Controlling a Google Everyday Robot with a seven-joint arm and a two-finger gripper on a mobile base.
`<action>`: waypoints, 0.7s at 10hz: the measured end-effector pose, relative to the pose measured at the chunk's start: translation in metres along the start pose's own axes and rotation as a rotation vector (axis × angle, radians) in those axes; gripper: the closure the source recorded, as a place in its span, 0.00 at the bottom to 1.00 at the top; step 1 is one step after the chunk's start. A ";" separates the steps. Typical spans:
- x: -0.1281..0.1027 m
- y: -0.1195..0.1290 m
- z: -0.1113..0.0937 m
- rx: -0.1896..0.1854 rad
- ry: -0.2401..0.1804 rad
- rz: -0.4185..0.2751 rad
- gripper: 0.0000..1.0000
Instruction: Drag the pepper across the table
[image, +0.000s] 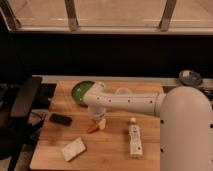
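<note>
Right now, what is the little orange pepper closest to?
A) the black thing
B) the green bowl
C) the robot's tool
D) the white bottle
C: the pepper lies on the table right at the tool; the green bowl, white bottle and black thing sit farther away.

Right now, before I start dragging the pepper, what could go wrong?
The gripper is down at the pepper, which is slim and may slip sideways. A drag could run it into the black object or white block on one side, the white bottle on the other. The arm, close over the green bowl, might nudge it.
</note>
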 end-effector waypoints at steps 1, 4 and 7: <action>0.000 -0.001 0.000 0.000 0.000 -0.001 0.42; 0.000 -0.004 0.000 -0.004 0.010 -0.010 0.63; -0.001 -0.004 -0.001 -0.007 0.009 -0.011 0.68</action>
